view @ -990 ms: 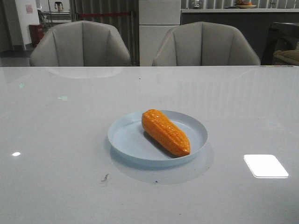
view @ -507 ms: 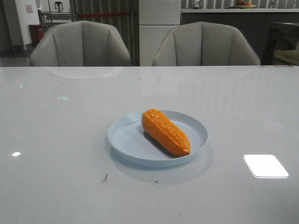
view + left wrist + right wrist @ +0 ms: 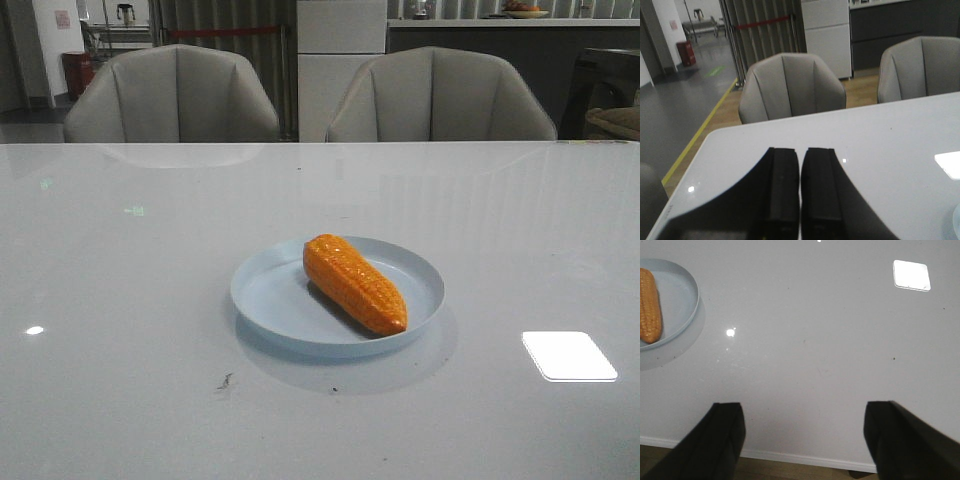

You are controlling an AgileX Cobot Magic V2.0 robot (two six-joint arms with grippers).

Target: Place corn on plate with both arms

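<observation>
The orange corn (image 3: 355, 284) lies diagonally in the pale blue plate (image 3: 270, 300) at the middle of the white table. Both also show in the right wrist view, the corn (image 3: 650, 306) in the plate (image 3: 682, 300) at the edge of the picture. No gripper shows in the front view. My left gripper (image 3: 801, 150) is shut and empty, over the table near its left edge, away from the plate. My right gripper (image 3: 802, 407) is open and empty, over the table's near edge, apart from the plate.
Two grey chairs (image 3: 175, 95) (image 3: 440, 95) stand behind the table's far edge. The table's near edge (image 3: 805, 460) runs between the right fingers. A bright light reflection (image 3: 568, 355) lies on the table to the plate's right.
</observation>
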